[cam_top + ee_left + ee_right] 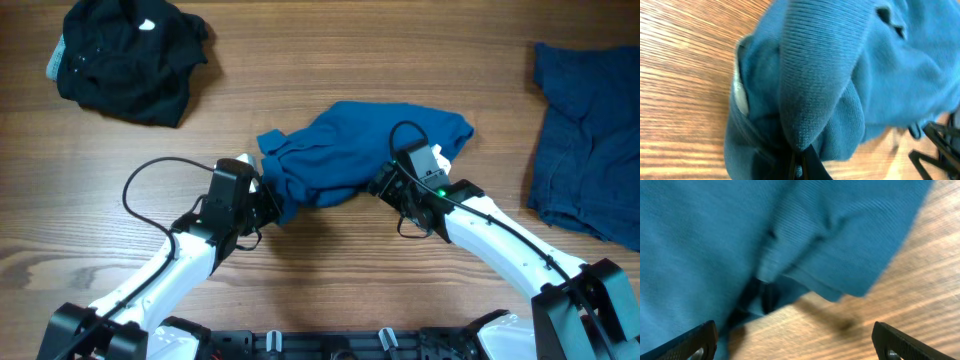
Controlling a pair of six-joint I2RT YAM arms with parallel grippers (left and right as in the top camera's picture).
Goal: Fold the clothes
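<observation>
Bright even light; polo shirt (715, 240) blurred in right wrist view.

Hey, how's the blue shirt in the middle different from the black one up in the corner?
The blue shirt lies in the middle between both arms; the black garment sits at the far left corner, away from them. The left end effector is shut on the blue shirt; nothing touches the black garment. Both are crumpled, not folded.
</observation>
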